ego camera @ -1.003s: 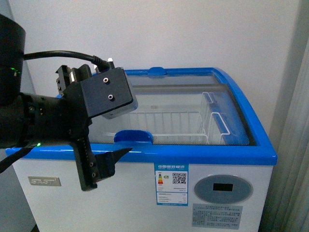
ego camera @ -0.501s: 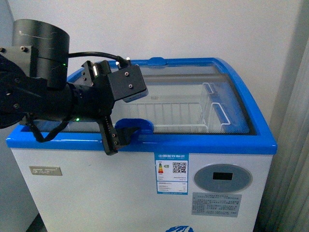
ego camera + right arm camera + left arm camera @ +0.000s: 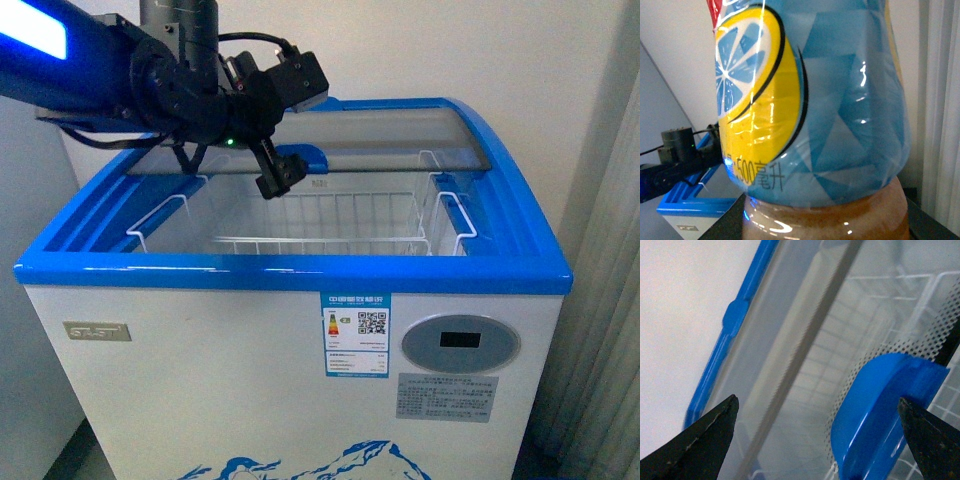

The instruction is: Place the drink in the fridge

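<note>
Slid back, glass lid (image 3: 400, 132) uncovers blue-rimmed white fridge (image 3: 220, 380).

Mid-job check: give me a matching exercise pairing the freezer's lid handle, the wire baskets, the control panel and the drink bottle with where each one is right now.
Things:
1. blue plastic lid handle
2. white wire baskets
3. oval grey control panel
4. drink bottle with blue-and-yellow lemon label

Places:
A. on the front wall of the white chest freezer with blue rim
B. filling the right wrist view
C. between the open fingertips of the left hand
D. inside the freezer's uncovered opening

Pairs: 1-C, 2-D, 3-A, 4-B
</note>
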